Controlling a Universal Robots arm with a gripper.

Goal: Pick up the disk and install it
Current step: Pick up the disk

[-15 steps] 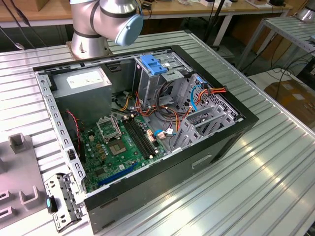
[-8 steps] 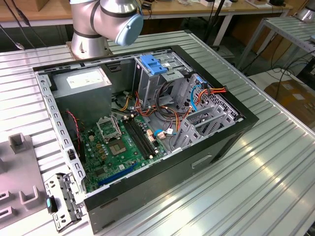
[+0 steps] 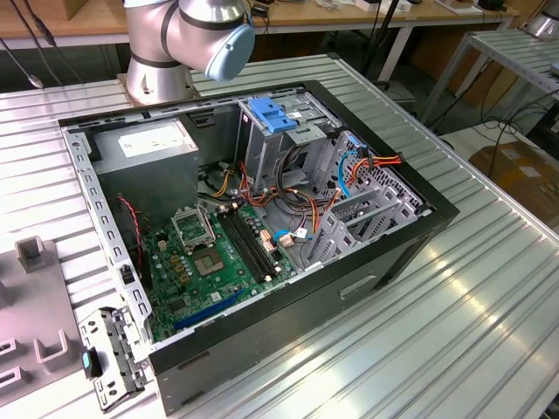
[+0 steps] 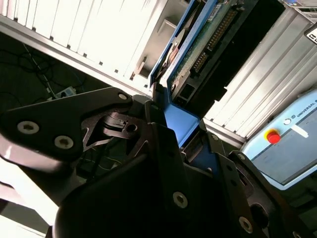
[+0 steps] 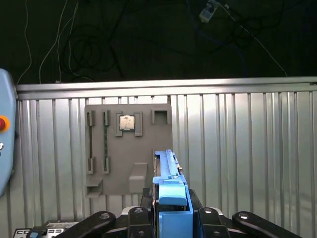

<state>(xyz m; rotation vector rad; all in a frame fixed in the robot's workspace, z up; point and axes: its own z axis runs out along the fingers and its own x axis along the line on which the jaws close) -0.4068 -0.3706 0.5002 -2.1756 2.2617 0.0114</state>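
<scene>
Tool (image 5: 171, 213), mine, was pinched on the disk (image 5: 167, 171) at its blue-railed end; disk was held edge-on, clear of the ribbed counter (image 5: 247, 148), grey fixture plate (image 5: 129, 153) beyond. Judged: stiff, fairly heavy, shock-sensitive; I would grasp its rigid edges, never the exposed circuit board (image 4: 214, 37).

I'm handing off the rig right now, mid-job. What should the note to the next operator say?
Gripper: shut on the disk, clamped at its blue-railed end.
Disk: held edge-on, with the ribbed table and grey parts tray behind it in the first wrist view.
Done: pickup.
Left: installation; the disk is not yet in the open computer case.
</scene>
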